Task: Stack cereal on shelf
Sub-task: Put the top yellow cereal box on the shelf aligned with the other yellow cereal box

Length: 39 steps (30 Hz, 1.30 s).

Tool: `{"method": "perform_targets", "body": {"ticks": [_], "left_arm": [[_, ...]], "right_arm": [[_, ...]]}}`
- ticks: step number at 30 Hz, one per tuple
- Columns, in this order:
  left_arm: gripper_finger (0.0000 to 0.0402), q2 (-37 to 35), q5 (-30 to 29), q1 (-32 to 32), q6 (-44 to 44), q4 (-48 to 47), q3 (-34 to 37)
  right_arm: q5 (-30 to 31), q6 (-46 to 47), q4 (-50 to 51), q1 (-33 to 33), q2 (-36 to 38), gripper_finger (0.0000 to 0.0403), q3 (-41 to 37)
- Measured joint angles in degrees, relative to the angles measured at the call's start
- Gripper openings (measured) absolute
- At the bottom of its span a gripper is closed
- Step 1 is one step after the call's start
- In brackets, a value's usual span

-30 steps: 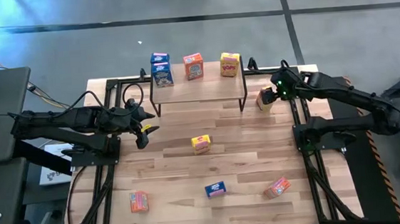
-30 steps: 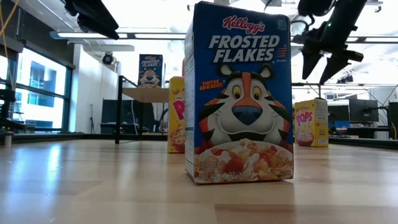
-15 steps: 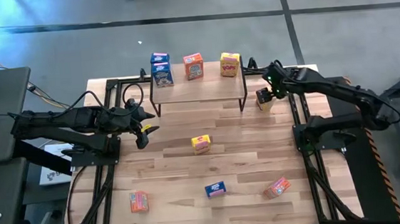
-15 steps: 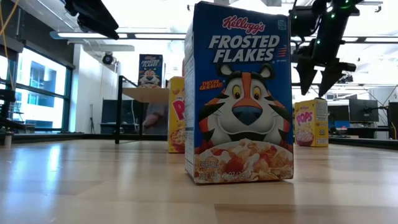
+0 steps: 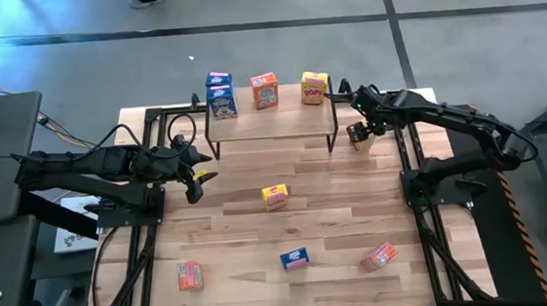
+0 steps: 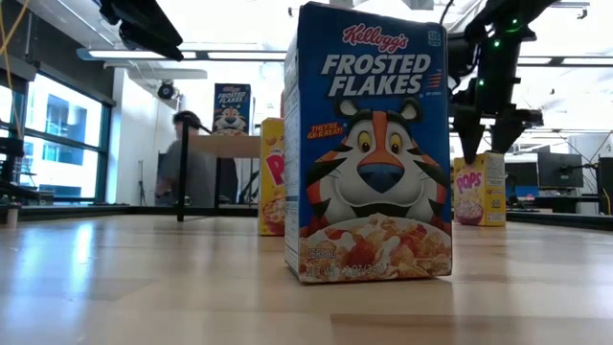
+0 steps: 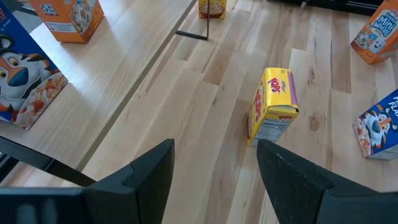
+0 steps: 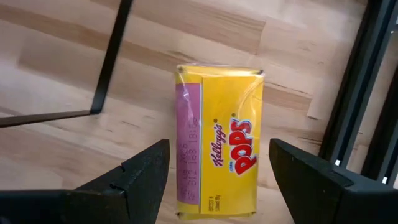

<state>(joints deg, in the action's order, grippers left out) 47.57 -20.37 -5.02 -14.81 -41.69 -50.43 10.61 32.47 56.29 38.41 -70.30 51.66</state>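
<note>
The shelf at the table's far side carries two blue cereal boxes one behind the other, an orange one and a yellow one. Just right of the shelf a yellow Pops box stands upright on the table. My right gripper hangs open over it, pointing steeply down, one finger on either side and just above its top. It touches nothing. My left gripper waits open, raised at the table's left. A second yellow box stands mid-table.
Loose boxes stand on the table: blue, orange and orange near the front edge. The shelf's black leg is close beside the Pops box. A black frame rail runs on its other side. A person passes behind the table.
My right gripper has moved toward the table's left, nearer the shelf, and sunk, tipping further downward until its open fingers hang just over the Pops box. Its fingers have kept the same gap. A person has walked along behind the table.
</note>
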Motion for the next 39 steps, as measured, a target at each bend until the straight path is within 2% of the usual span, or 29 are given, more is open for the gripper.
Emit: {"method": "perform_targets", "body": {"ticks": [6, 19, 39], "left_arm": [[0.0220, 0.0, 0.0, 0.0, 0.0, 0.0, 0.0], [0.0220, 0.0, 0.0, 0.0, 0.0, 0.0, 0.0], [0.0220, 0.0, 0.0, 0.0, 0.0, 0.0, 0.0]], "right_arm": [[-0.1, -0.6, 0.0, 0.0, -1.2, 0.0255, 0.0], [-0.3, -0.5, 0.4, 0.0, -1.2, 0.0169, 0.0], [-2.1, -0.4, 0.5, 0.0, -1.2, 0.0136, 0.0]]}}
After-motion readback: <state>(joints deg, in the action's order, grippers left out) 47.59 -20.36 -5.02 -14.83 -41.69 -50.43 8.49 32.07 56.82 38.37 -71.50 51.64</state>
